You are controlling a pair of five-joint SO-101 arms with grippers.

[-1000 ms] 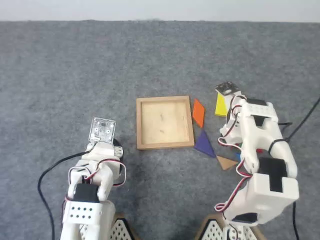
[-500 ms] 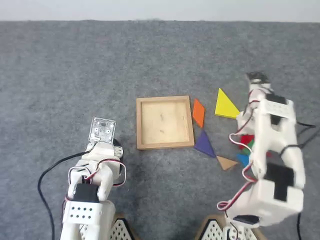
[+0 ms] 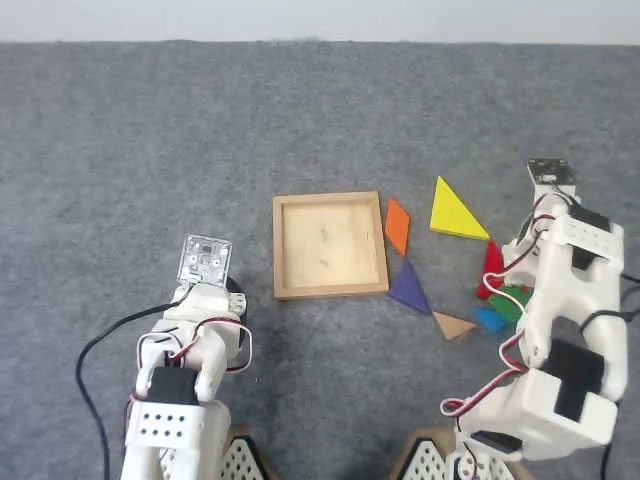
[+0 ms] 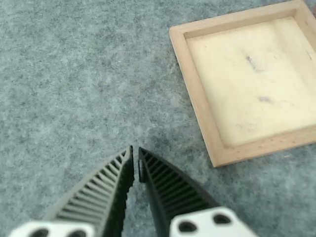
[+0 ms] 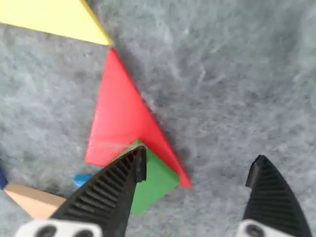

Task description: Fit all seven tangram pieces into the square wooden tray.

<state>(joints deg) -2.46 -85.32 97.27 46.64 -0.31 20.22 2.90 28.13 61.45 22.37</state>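
The square wooden tray (image 3: pixel 328 197) lies empty on grey carpet, and all seven tangram pieces lie outside it, on its side nearest the right arm. The orange parallelogram (image 3: pixel 397 225) lies just beside that edge of the tray and the purple triangle (image 3: pixel 409 287) near the tray's adjoining corner. The yellow triangle (image 3: pixel 455 212) is farther out beyond the orange piece, and the tan triangle (image 3: pixel 453 325) farther out beyond the purple one. Farthest from the tray, the red triangle (image 5: pixel 123 118), green piece (image 5: pixel 150 182) and blue piece (image 5: pixel 81 178) lie bunched together. You can tell that green rests on red. The right gripper (image 5: pixel 200 158) hangs over this cluster with its jaws spread wide and nothing between them. The left gripper (image 4: pixel 135 149) sits on the opposite side of the tray, jaws pressed together and empty. Treat the pieces as thin, stiff, light and probably slick-faced: lying flat, they offer you only low edges. Take hold across two opposite edges at a narrow span, letting the fingertips sink slightly into the pile. Expect a light piece to skate or tip if one finger lands first. No brand, label or lettering can be read on the tray or pieces; the tray floor bears only faint marks.
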